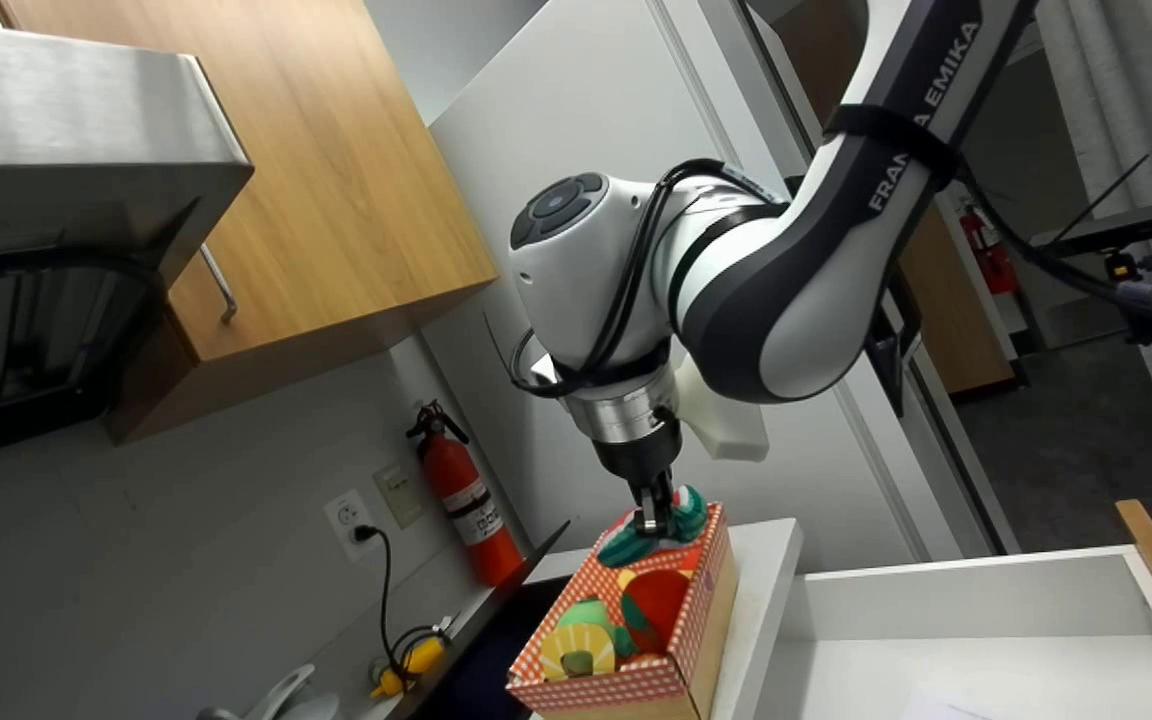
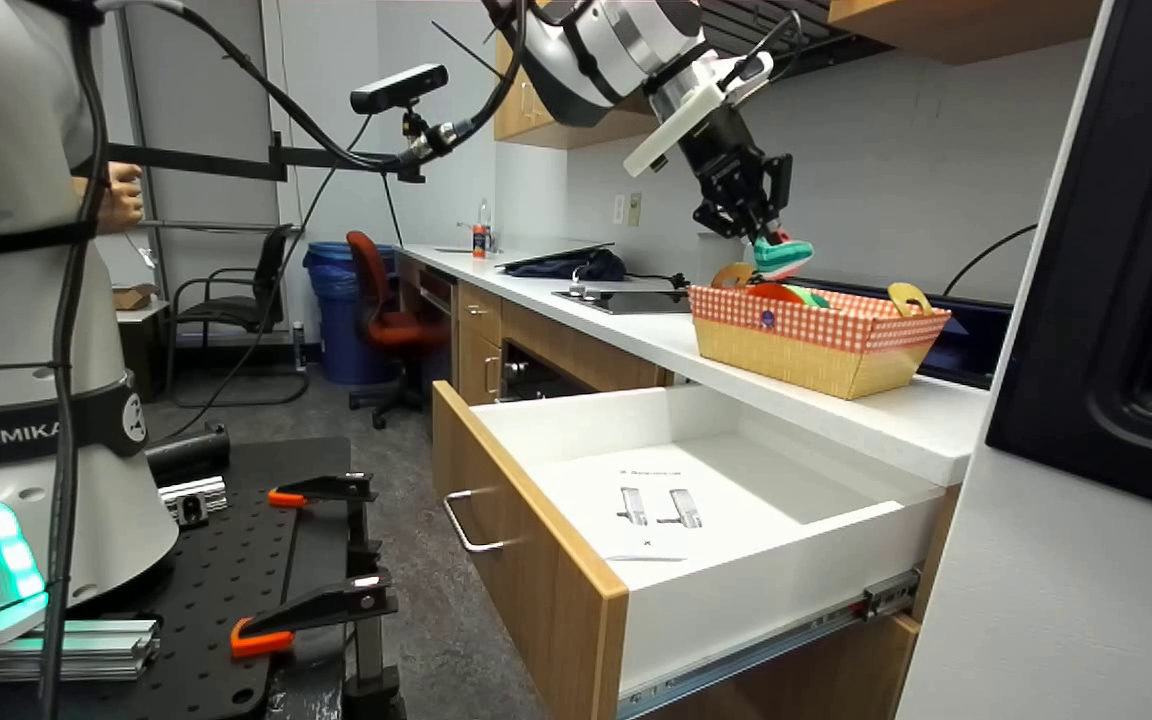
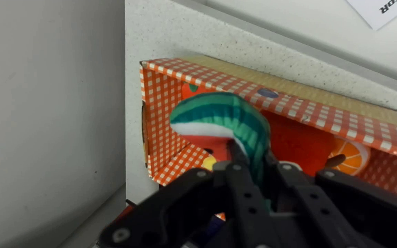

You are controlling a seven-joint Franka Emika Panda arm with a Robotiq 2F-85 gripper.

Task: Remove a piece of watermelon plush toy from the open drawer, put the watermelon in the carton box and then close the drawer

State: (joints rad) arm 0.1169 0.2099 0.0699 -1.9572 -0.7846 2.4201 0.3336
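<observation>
In the wrist view my gripper (image 3: 253,153) is shut on the watermelon plush toy (image 3: 215,110), whose striped green rind folds up around the fingers. Both exterior views show the watermelon (image 2: 782,258) hanging from the gripper (image 2: 764,226) over the carton box (image 2: 796,345), close to the box's rim. The carton box (image 1: 626,690) is open-topped, red-and-white checked above and straw-coloured below. The drawer (image 2: 786,575) stands pulled out below the counter; a printed paper lies in its white inside, and its wooden front carries a metal handle.
The box stands on the white counter (image 2: 936,420), beside the open drawer. Printed fruit shapes show on the box's inside. A fire extinguisher (image 1: 471,500) and a wooden wall cabinet (image 1: 336,200) are behind. A black appliance (image 2: 1116,250) flanks the counter's near end.
</observation>
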